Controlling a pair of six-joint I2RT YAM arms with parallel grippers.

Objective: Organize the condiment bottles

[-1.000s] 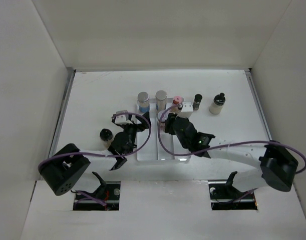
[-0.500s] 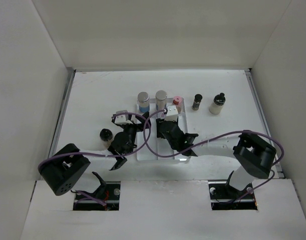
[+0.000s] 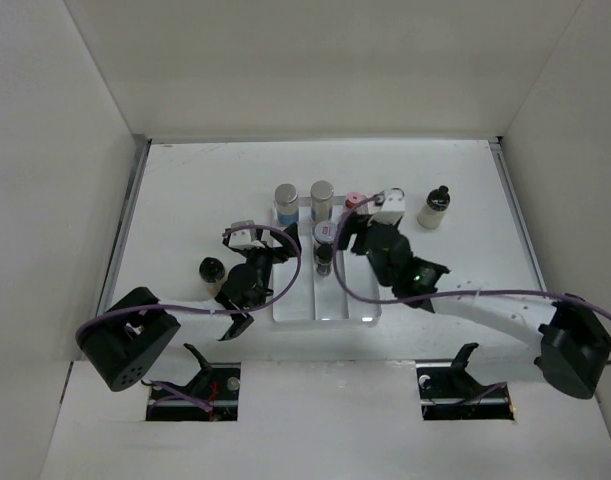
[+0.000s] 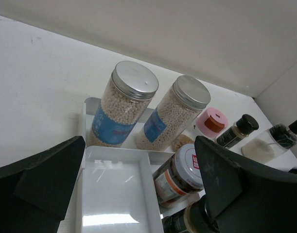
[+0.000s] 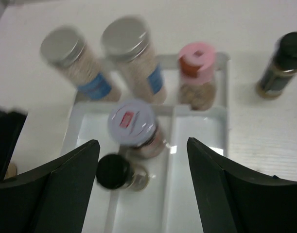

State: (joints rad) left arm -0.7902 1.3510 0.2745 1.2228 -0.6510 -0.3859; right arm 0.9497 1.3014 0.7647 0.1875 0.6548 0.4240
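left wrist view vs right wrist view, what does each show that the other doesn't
Only the left wrist view shows the clear black-capped bottle of white contents at far right. Only the right wrist view shows the white divided tray's right-hand compartment and all of the small black-capped bottle in the tray. Both show the two silver-capped, blue-labelled jars, the pink-capped jar, the white-lidded jar and the dark black-capped bottle outside the tray.

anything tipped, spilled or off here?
Nothing stands out: no spill, and every bottle in view stands upright. Three are outside the white tray: a dark-capped bottle to its left, a dark bottle and a beige bottle to its right.
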